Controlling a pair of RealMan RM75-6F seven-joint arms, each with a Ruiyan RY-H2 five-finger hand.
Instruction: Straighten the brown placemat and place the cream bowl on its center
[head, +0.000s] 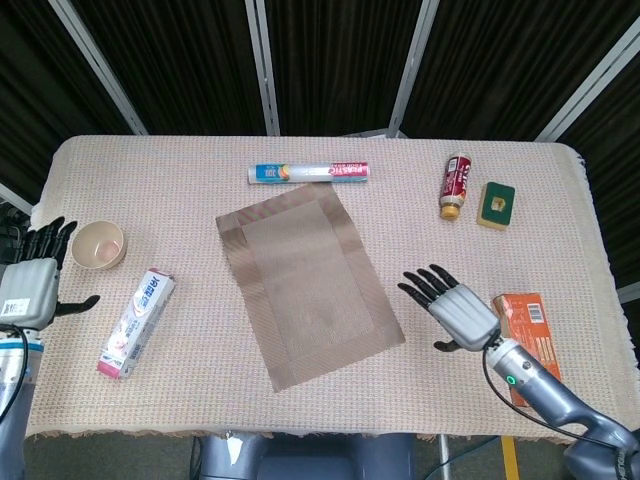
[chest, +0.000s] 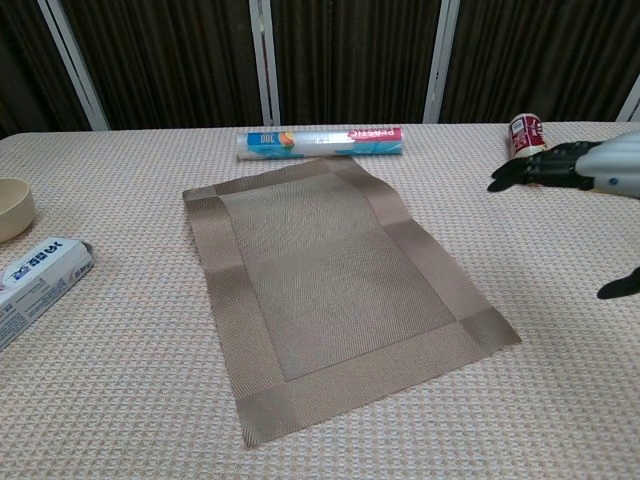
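Brown placemat (chest: 335, 290) askew, cream bowl (chest: 14, 208) far left — right hand (chest: 590, 175) open

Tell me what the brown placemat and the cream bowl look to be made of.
Brown placemat: seemingly woven vinyl or fabric, matte; fine ribbed weave, wavy far edge. Cream bowl: probably ceramic or plastic, smooth, plain; the material cannot be told for sure.
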